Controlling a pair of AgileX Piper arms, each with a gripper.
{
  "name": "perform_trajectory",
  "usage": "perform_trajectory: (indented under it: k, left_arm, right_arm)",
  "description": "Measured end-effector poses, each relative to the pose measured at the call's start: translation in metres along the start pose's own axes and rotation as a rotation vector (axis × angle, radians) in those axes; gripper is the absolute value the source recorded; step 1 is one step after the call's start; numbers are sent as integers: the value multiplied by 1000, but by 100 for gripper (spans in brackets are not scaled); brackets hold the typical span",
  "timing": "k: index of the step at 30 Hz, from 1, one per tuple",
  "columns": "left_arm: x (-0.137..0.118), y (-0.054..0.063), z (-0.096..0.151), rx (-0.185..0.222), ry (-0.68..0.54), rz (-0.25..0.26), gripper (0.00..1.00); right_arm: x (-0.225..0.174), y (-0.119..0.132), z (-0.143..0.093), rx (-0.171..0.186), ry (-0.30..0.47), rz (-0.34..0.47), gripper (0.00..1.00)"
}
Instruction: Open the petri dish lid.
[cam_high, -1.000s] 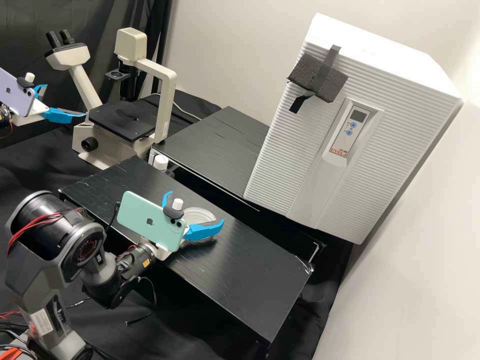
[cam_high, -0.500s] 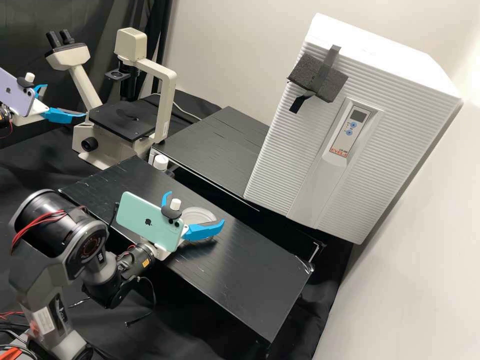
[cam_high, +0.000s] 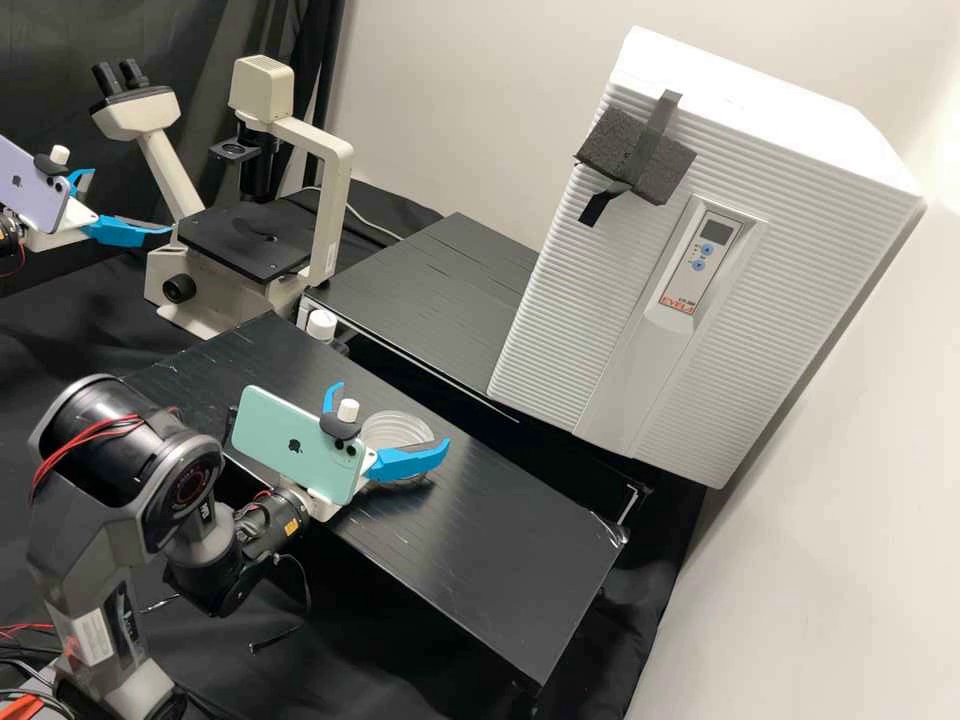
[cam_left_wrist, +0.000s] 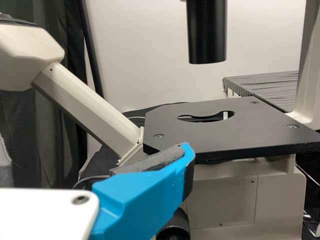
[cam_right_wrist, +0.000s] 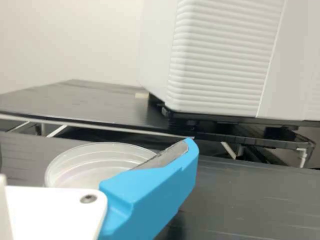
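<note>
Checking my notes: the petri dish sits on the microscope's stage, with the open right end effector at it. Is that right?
The place is wrong: the high view shows the petri dish on the black bench. The open right end effector is indeed at it.

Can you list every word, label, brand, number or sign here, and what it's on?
White cabinet's panel: red brand lettering, left unquoted; marks by blue buttons, too small.
Green phone, purple phone: a logo each, no readable words.
Nearer arm: yellow label, white label, too small.
</note>
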Motion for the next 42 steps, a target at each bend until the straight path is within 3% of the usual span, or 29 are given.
perform_trajectory:
  k: [10,18,37,38,42]
  left_arm:
    - [0,0,0,0,0,0,100]
    - [0,0,0,0,0,0,100]
    - [0,0,0,0,0,0,100]
    - [0,0,0,0,0,0,100]
    - [0,0,0,0,0,0,100]
  right_arm:
    - [-6,8,-2,-1,8,30,100]
    - [-18,21,-4,13,-6,105,100]
    - [-16,12,3,12,-47,55,100]
    - [-16,12,3,12,-47,55,0]
    - [-16,12,3,12,-47,55,0]
